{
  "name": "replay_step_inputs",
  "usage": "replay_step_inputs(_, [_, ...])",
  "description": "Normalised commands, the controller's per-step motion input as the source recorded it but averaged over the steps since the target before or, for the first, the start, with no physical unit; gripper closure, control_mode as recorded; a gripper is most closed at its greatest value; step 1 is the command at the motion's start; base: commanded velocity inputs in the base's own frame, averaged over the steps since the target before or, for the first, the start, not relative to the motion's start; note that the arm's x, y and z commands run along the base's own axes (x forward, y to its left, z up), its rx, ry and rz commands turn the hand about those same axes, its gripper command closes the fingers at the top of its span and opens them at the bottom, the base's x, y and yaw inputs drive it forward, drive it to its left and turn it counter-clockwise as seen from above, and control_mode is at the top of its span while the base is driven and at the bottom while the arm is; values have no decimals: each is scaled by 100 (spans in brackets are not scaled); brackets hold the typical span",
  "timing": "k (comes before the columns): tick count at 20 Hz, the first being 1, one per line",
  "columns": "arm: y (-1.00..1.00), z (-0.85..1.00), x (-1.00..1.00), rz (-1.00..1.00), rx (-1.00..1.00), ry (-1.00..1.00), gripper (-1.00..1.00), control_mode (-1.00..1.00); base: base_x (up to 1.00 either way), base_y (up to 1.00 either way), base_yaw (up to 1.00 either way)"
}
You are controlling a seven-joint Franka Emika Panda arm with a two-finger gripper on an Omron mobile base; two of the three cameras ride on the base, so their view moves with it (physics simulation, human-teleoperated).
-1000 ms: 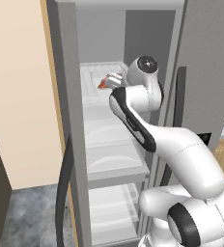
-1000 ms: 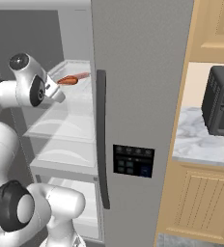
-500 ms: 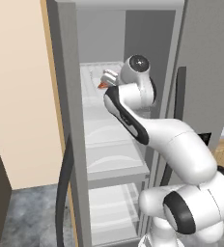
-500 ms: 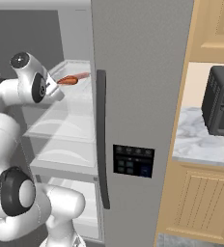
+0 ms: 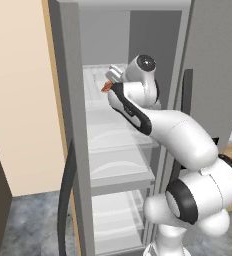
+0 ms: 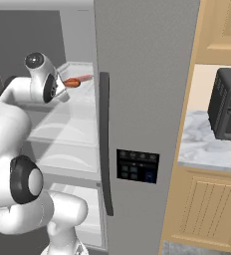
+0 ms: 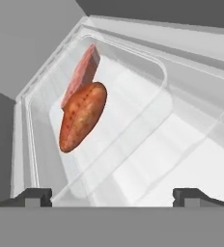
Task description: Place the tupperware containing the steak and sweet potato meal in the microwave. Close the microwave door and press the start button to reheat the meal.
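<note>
The tupperware (image 7: 147,111) is a translucent tray on an upper fridge shelf, its near rim just ahead of my fingertips. Inside lie the orange sweet potato (image 7: 82,116) and, behind it, the pink steak (image 7: 82,72). My gripper (image 7: 113,195) is open, with a dark fingertip on either side of the tray's near end and nothing held. From the right base view the sweet potato (image 6: 71,82) and steak (image 6: 86,77) peek out past my wrist. The left base view lets only an orange bit of sweet potato (image 5: 106,86) show beside the hand. The microwave and its door are out of view.
The shut grey fridge door (image 6: 147,74) with a dark bar handle (image 6: 104,144) and control panel (image 6: 137,166) stands right of the arm. The open left door's edge (image 5: 70,150) flanks the shelves (image 5: 118,170). A black appliance (image 6: 229,104) sits on a marble counter.
The arm has shifted its posture slightly, and the hand has edged a little closer to the tray on the upper shelf. The jaws have stayed open.
</note>
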Motion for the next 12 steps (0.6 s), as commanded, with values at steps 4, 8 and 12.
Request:
replay_step_inputs(4, [13,0,31,-3,0,6,-100,-100,0,0,0])
replay_step_inputs(8, [15,0,36,-3,0,12,-100,-100,0,0,0])
replay_step_inputs(12, [4,0,38,-4,0,11,-100,-100,0,0,0])
